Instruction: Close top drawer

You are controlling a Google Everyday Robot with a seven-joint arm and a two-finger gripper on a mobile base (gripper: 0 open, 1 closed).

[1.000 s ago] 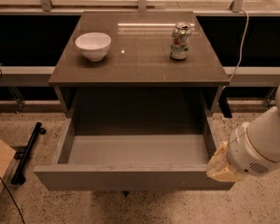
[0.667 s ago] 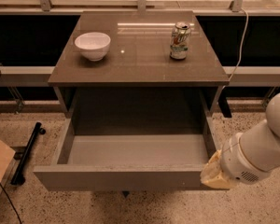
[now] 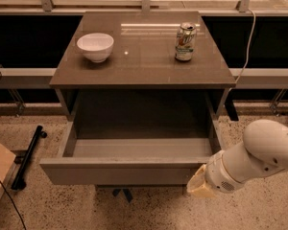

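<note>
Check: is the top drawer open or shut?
Open: the drawer juts out, its inside showing. The gripper is at its front's right end.

The top drawer [image 3: 120, 172] sticks out in front of the table [image 3: 144, 61], under its top. On the table, a bowl [image 3: 95, 46] sits back left and a can [image 3: 185, 42] back right. The tool [image 3: 200, 182] is in front of the table, low on the right.

This is looking like a lab or office space: a speckled terrazzo floor [image 3: 149, 214] is showing, a cable [image 3: 249, 40] is hanging behind the surface [image 3: 139, 56] carrying a bowl [image 3: 95, 46] and soda can [image 3: 185, 42], and the robot's pincer [image 3: 199, 186] is hovering by the top drawer's [image 3: 120, 172] front right corner.
</note>
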